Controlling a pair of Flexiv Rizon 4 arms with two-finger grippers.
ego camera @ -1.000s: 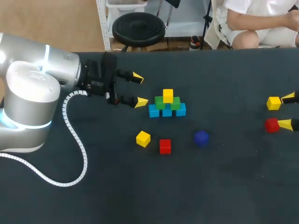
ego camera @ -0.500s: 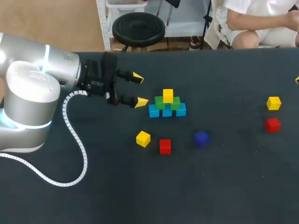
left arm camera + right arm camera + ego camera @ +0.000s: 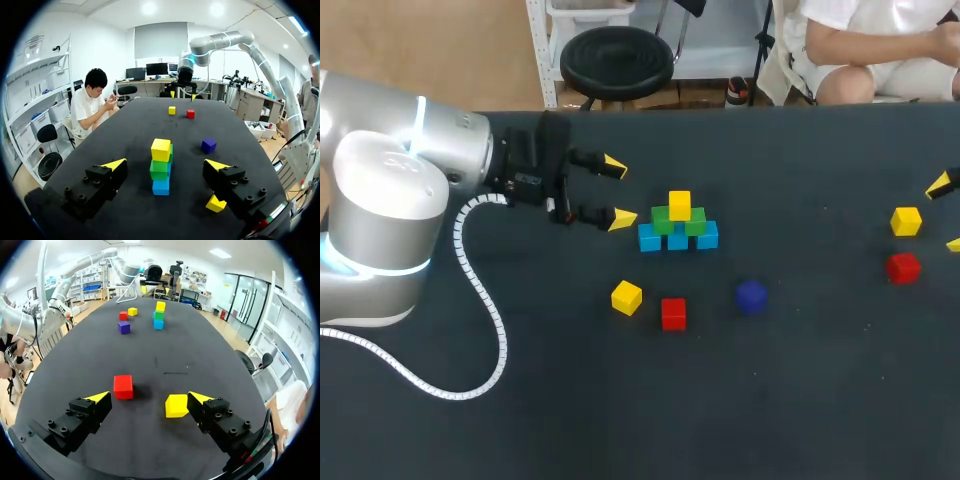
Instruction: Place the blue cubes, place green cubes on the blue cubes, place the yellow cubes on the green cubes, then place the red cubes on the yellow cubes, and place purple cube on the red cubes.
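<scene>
In the head view a small pyramid stands mid-table: blue cubes (image 3: pixel 678 240) at the base, green cubes (image 3: pixel 662 220) on them and one yellow cube (image 3: pixel 679 205) on top. My left gripper (image 3: pixel 618 192) is open just left of it; from its wrist the stack (image 3: pixel 160 169) rises ahead between the open fingers. Loose in front lie a yellow cube (image 3: pixel 626 297), a red cube (image 3: pixel 673 313) and a purple cube (image 3: pixel 751 296). At the right edge my right gripper (image 3: pixel 947 215) is open beside another yellow cube (image 3: pixel 906 221) and red cube (image 3: pixel 903 267). Its wrist view shows that red cube (image 3: pixel 123 386) and yellow cube (image 3: pixel 176 405) just ahead of its open gripper (image 3: pixel 147 397).
My left arm's white coiled cable (image 3: pixel 480 300) trails over the table's left side. The dark table (image 3: pixel 800 400) is bare along its front. A loose yellow cube (image 3: pixel 215 203) lies under one finger of the left gripper in its wrist view.
My right gripper drew back from the yellow and red cubes out past the right edge, then came in again slightly farther back. The left arm and all the cubes stayed put.
</scene>
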